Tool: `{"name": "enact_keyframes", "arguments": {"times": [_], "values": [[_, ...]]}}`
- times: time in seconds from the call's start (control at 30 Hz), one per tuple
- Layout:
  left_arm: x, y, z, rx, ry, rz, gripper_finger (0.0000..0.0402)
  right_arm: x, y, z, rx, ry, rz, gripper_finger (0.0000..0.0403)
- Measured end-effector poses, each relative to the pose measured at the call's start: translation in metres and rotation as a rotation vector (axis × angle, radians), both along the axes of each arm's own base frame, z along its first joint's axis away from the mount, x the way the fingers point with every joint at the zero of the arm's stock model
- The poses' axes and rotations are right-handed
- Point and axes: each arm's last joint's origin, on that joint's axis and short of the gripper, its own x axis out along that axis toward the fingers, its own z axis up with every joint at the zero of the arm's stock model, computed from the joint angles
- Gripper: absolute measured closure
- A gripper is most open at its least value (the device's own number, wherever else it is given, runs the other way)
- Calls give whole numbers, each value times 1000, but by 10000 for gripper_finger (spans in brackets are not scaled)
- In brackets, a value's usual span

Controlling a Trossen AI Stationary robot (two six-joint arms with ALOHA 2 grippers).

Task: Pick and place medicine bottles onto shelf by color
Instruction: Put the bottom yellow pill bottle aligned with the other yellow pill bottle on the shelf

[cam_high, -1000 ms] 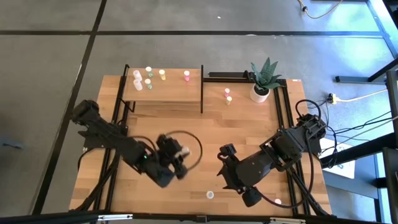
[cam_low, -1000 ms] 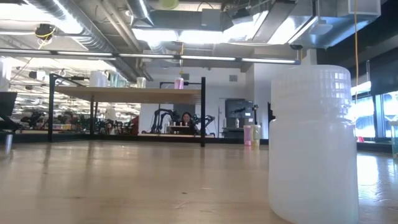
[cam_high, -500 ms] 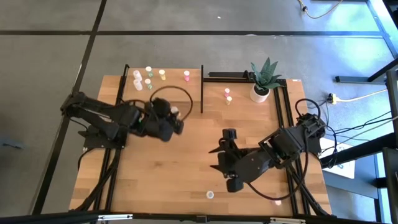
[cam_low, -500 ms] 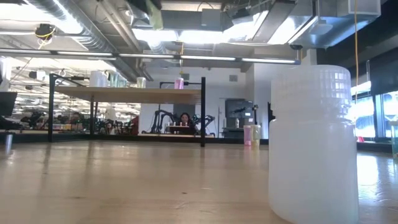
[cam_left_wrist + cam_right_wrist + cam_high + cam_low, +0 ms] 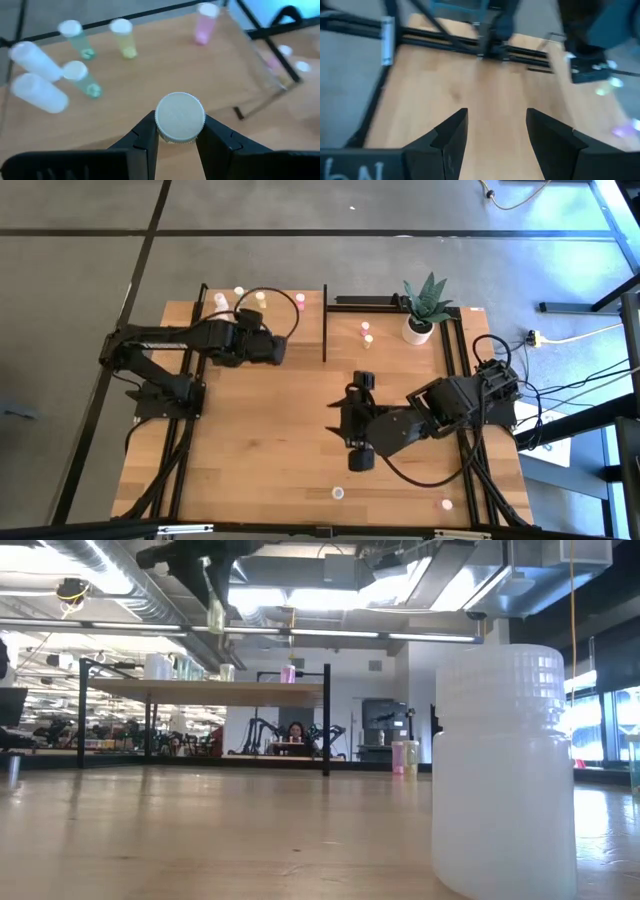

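Note:
My left gripper [image 5: 277, 348] hovers over the shelf [image 5: 300, 330] and is shut on a white-capped bottle [image 5: 180, 118]. In the low view that bottle [image 5: 215, 616] hangs above the shelf top [image 5: 200, 688]. On the shelf stand white bottles [image 5: 37, 92], green ones [image 5: 82, 80], a yellow one [image 5: 123, 37] and a pink one [image 5: 204, 22]. My right gripper [image 5: 342, 426] is open and empty over the middle of the table; its fingers stand wide apart in the right wrist view [image 5: 496, 131]. My left gripper pinches the bottle between its two fingers, at the bottle's sides by the white cap [image 5: 161, 131]. The fingers come from above, pointing down along the bottle. The bottle hangs upright below them [image 5: 215, 620], lifted clear of the shelf top.
A pink bottle [image 5: 365, 328] and a yellow bottle [image 5: 368, 340] stand by the potted plant [image 5: 425, 310]. A white bottle [image 5: 338, 493] and a pink bottle [image 5: 446, 503] stand near the table's near edge. Black posts [image 5: 324, 320] frame the shelf.
My left gripper has carried the white-capped bottle from the middle of the table toward the far edge and up, and now hangs over the shelf. My right gripper has moved toward the table's far-left, away from the near edge.

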Motion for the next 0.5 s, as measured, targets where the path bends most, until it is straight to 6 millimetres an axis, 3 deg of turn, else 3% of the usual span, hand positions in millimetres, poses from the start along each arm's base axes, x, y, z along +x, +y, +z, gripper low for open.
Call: {"name": "enact_keyframes", "arguments": {"times": [0.2,0.5], "values": [[-3,16,-7,-16,31,58,300,7,-6,-4,-31,-21,-103,201],[2,31,-39,-25,7,110,300,7,-8,-4,-50,-15,-100,201]]}}
